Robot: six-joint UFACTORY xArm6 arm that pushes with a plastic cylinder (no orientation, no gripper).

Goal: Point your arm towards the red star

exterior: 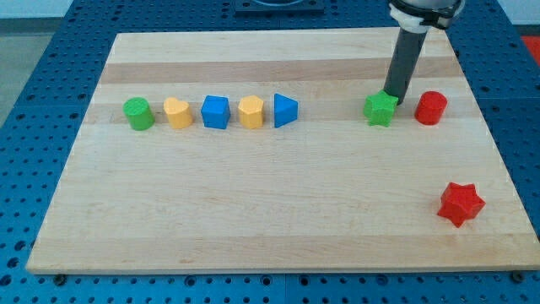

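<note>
Red against pale wood, the red star (461, 203) lies well apart from my tip (393, 99), down toward the view's bottom and somewhat to the view's right of it, near the bench's (253, 211) right edge. The end effector here is a plain dark rod with nothing to clench or release, so it grasps nothing; its lower end stands just beside the green star (380, 109), at that block's upper right corner and possibly touching it, with the red cylinder (431, 108) close on the tip's right. Away to the tip's left runs a row of five: a green cylinder (138, 113), a yellow block (177, 112), a blue cube (215, 111), a second yellow block (251, 111) and a blue wedge (285, 111). To do the step well, the tip would probably best slip down through the gap between the green star and the red cylinder, disturbing neither, then slide on a diagonal toward the lower right and stop short of the red star, since the task asks for pointing, not pushing. The chief risk is clipping the green star on leaving.
</note>
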